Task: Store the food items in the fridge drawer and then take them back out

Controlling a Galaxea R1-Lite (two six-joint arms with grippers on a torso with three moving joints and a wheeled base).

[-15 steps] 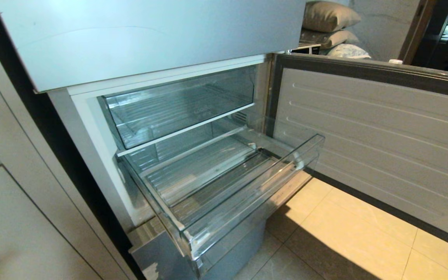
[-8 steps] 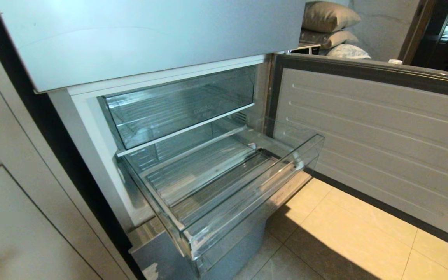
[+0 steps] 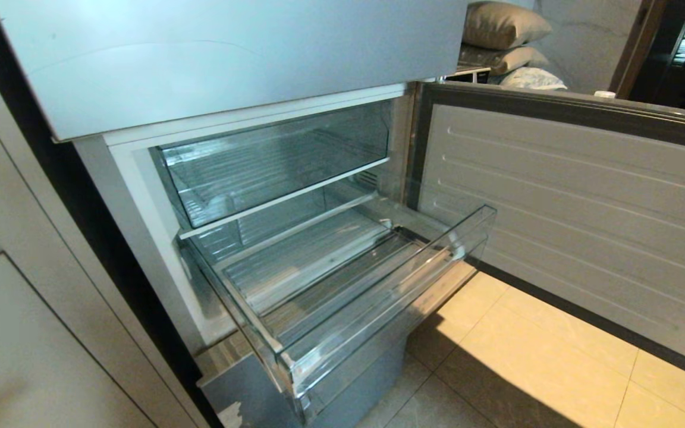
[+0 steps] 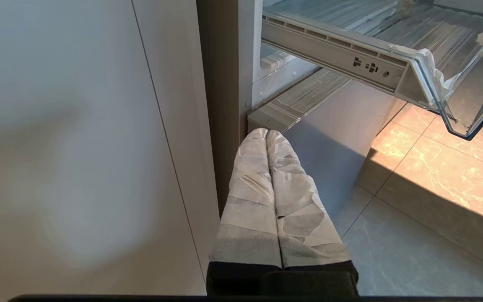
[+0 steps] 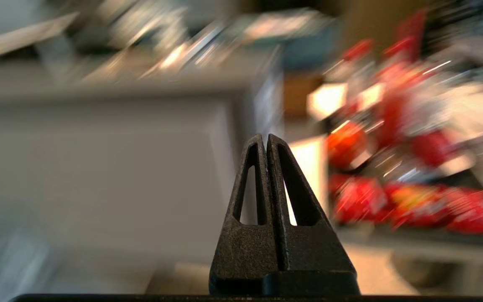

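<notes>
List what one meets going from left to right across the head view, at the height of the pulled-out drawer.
Cabinet panel → white fridge frame → clear drawer → open fridge door.

Fridge door (image 3: 574, 220) swung open at right, ribbed inner panel showing. Stacked pillows (image 3: 506, 41) beyond it. Beige tiled floor (image 3: 527, 362) below, partly sunlit.

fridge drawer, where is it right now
In the head view the fridge drawer sits centre, pulled out below the upper clear compartment, left of the open door.
</notes>
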